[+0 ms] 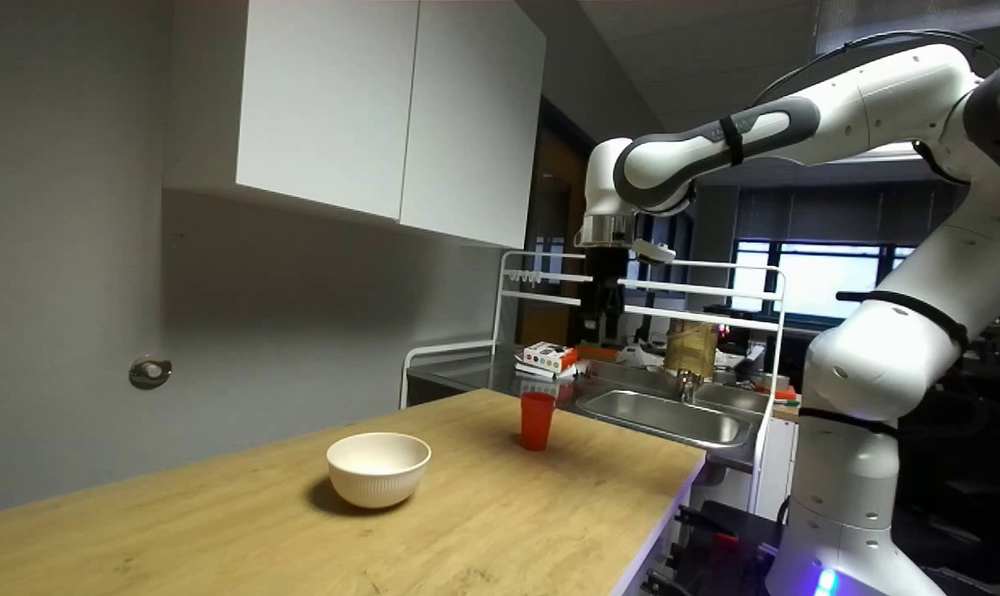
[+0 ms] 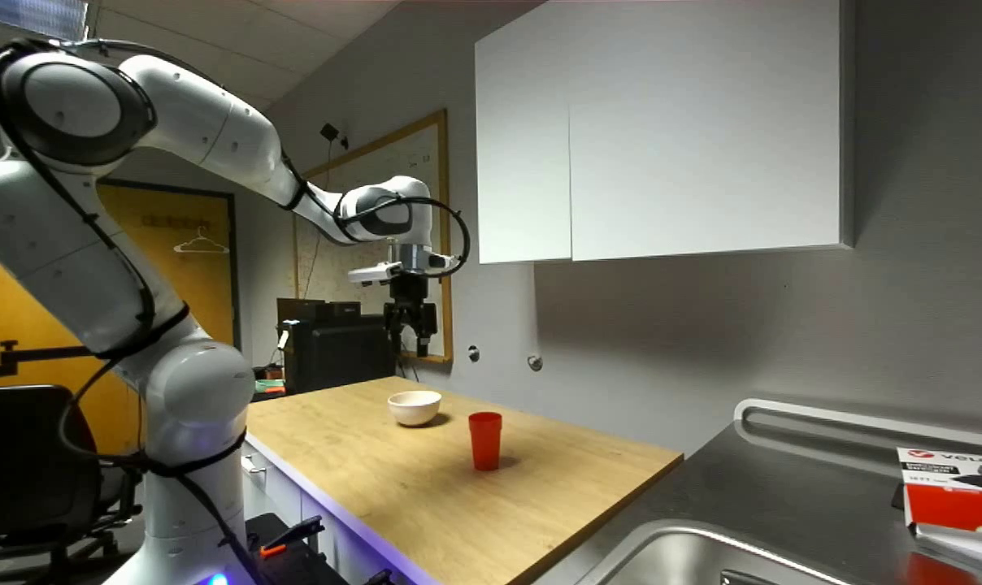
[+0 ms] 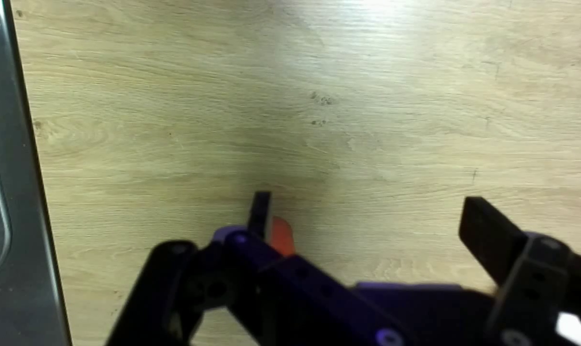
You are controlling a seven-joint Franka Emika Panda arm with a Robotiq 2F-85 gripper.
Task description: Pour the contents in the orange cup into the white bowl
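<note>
Gripper (image 1: 601,333), black and two-fingered, hangs right of centre in an exterior view, well above the level of the light wood-grain tabletop (image 1: 500,530), with nothing in its grasp. Principal hazard: the slender, upright red-orange plastic-looking tumbler, the orange cup (image 1: 536,422), could be toppled by an off-line descent, spilling whatever it holds, which no view shows. The cup stands lower in the frame and left of the gripper, well apart from it.

In an exterior view the gripper (image 2: 409,337) is left of centre, its jaws parted; the cup stands lower and to the right. The small round white bowl (image 2: 414,409), material undetermined, sits left of the cup and apart from it. Failure at the pour is foreseeable: a tilt begun short of the bowl, or made too fast, would send the load onto the tabletop.

In the wrist view the jaws stand wide apart, gripping nothing. A red-orange patch at lower centre, judged to be the cup, is partly hidden by the jaw at the left of the frame, not centred between the two. Lowering on this line would probably risk setting that jaw on the rim; excessive closing force could buckle the wall.
</note>
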